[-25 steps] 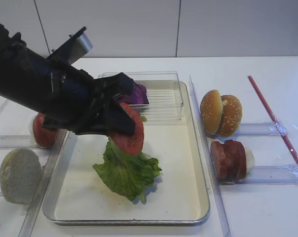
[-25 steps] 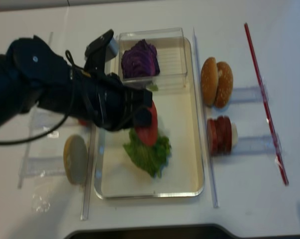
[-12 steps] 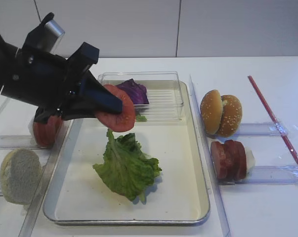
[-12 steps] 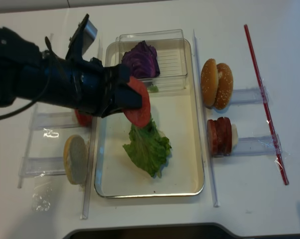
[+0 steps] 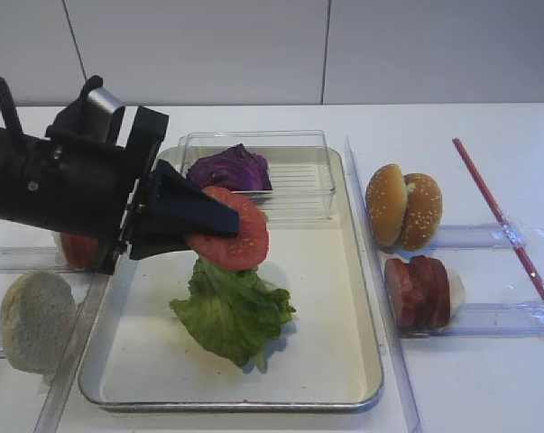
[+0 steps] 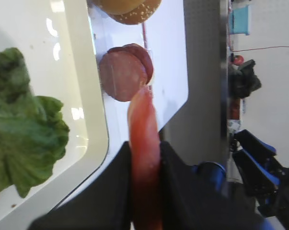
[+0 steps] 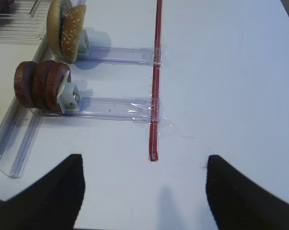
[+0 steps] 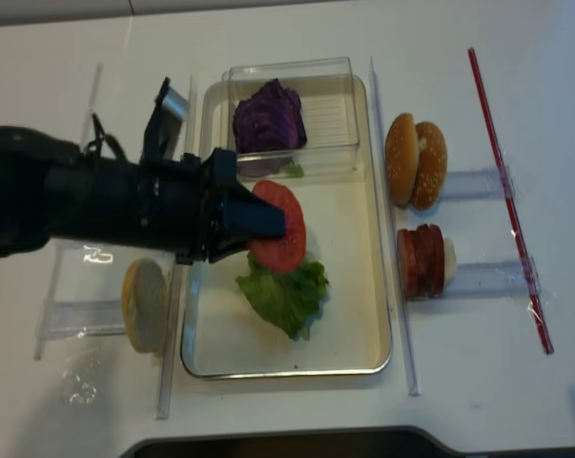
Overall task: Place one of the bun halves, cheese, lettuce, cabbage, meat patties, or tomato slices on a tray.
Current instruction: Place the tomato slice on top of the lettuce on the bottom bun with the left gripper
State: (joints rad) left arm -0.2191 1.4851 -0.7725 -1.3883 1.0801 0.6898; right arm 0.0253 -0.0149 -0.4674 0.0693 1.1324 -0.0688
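Left end effector (image 5: 219, 225) clamps a tomato slice (image 5: 233, 241) w/ jaws closed, held above the lettuce (image 5: 232, 309) mid-tray (image 5: 362, 361) (nearer its left rim). Right end effector (image 7: 143, 189) hangs open over bare surface (image 7: 230, 72), well apart.

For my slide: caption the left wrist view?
Left gripper shut on a tomato slice beside the lettuce on the tray.

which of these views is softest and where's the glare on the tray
The realsense high view is softest, the left arm smeared and the lettuce mushy; the other high view is crisp; the left wrist view shows bright glare spots on the tray rim and blurs the near tomato slice.
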